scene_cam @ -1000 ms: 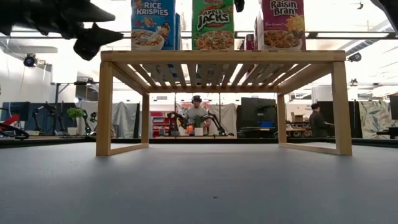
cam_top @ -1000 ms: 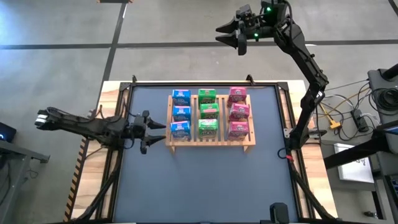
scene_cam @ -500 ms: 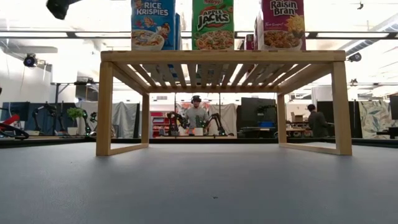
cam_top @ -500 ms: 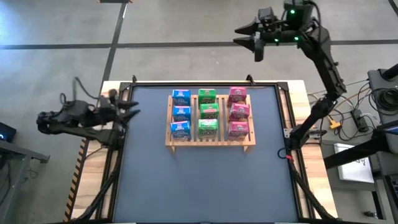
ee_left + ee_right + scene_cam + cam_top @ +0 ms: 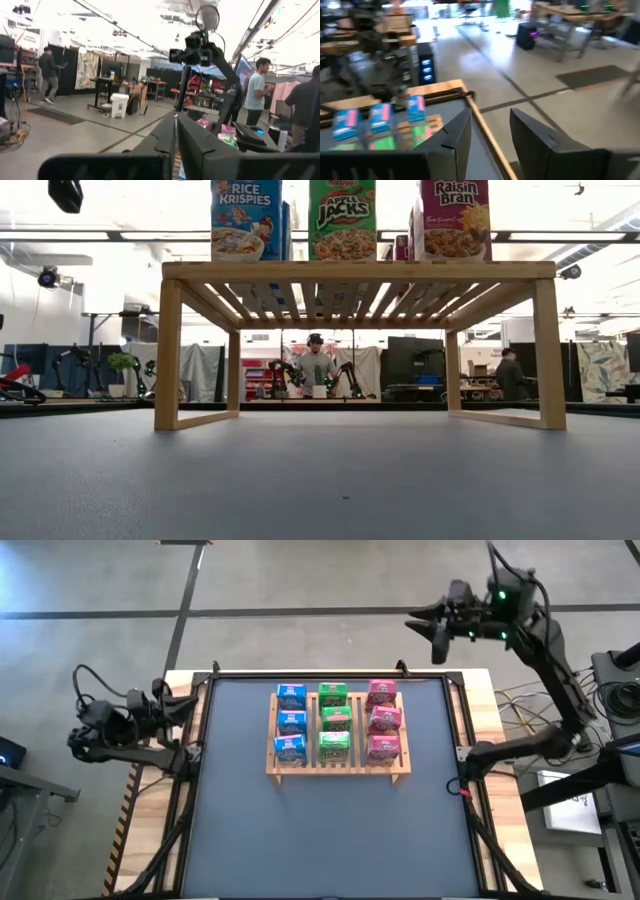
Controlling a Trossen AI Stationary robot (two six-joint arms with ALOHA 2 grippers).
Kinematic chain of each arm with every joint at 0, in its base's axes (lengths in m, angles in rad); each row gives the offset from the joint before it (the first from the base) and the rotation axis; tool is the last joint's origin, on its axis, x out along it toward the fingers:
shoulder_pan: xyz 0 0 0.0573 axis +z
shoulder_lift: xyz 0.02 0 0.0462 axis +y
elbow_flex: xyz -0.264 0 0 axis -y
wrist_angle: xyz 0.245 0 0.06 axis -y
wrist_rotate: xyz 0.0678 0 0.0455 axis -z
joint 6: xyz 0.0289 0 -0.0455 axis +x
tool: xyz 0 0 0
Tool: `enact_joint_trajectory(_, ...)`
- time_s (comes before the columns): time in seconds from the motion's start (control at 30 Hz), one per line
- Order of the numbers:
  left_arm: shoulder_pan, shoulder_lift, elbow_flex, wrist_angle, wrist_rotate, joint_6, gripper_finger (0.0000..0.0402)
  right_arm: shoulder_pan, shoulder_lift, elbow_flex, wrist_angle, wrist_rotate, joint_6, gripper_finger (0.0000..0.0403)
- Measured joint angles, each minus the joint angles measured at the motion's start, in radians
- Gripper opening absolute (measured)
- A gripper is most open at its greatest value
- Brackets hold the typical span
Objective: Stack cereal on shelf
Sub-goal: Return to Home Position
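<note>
My left hand hangs over the left edge of the desk, its fingers drawn together on nothing. The shelf lies well apart from it, at the desk's middle. My right hand hovers beyond the far edge, fingers spread and empty, well clear of the shelf. Nine cereal boxes stand on the slats in three rows: blue boxes nearest my left hand, green boxes between, pink boxes on the right.
</note>
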Motion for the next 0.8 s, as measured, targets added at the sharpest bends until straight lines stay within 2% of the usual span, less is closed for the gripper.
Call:
enact_joint_trajectory(0.3, 0.000, -0.064, -0.084, 0.024, -0.022, 0.010, 0.0001, 0.000, -0.350, -0.498, 0.259, 0.236, 0.058, 0.0094)
enact_joint_trajectory(0.43, 0.000, -0.062, -0.103, 0.024, -0.032, 0.010, 0.0001, 0.000, -0.466, -0.688, 0.343, 0.274, 0.116, 0.0081)
enact_joint_trajectory(0.63, 0.000, -0.065, -0.142, 0.026, -0.036, -0.009, 0.0001, -0.001, -0.619, -0.886, 0.431, 0.332, 0.172, 0.0055)
enact_joint_trajectory(0.8, 0.000, -0.066, -0.165, -0.002, -0.023, -0.053, 0.0001, -0.002, -0.788, -0.993, 0.415, 0.509, 0.170, 0.0031)
